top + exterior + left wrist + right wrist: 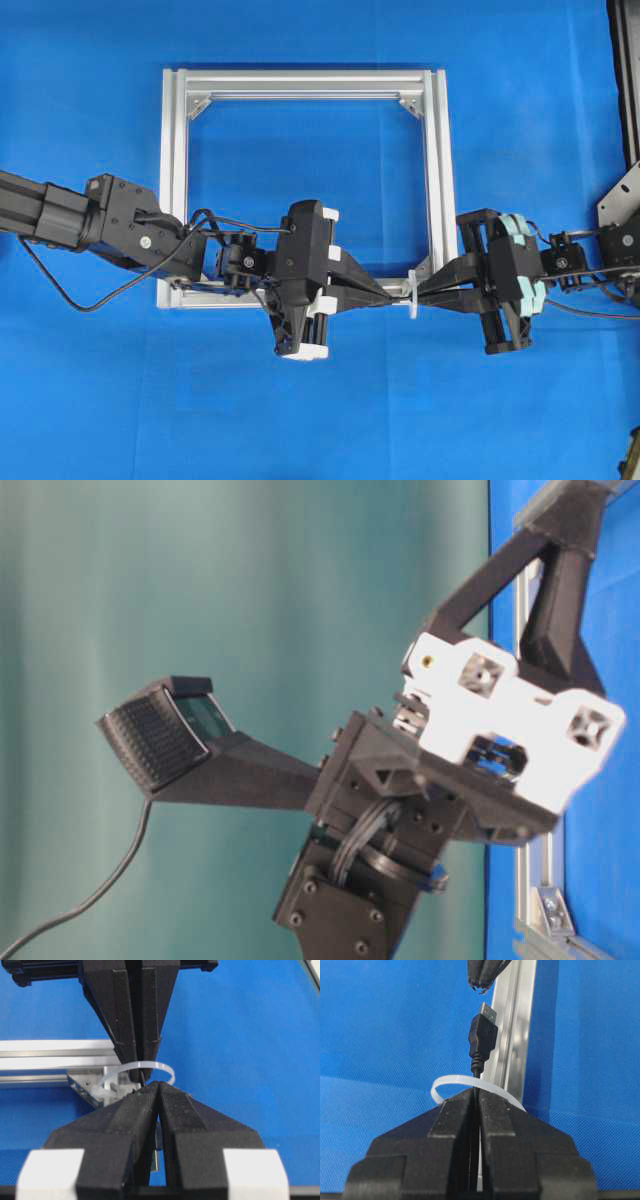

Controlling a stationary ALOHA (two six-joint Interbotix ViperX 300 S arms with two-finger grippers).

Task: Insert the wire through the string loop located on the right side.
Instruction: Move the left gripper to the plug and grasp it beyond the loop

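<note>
The white string loop (412, 297) stands at the silver frame's (435, 150) near right corner, between the two grippers' tips. In the right wrist view my right gripper (478, 1091) is shut on the wire (477, 1071). The thin cable rises from its tips through the string loop (451, 1081), and the black plug (483, 1035) with its metal tip sits beyond the loop. My left gripper (482, 980) hangs just past the plug, apart from it. In the left wrist view the left gripper (159, 1085) is shut at the string loop (155, 1064), with a metal glint of the plug (155, 1161) behind its fingers.
The square silver frame lies flat on the blue table (320, 420) with corner brackets (408, 104). Both arms meet over its near right corner. A black mount (625, 80) stands at the right edge. The left arm's own cable (70, 295) droops to the left.
</note>
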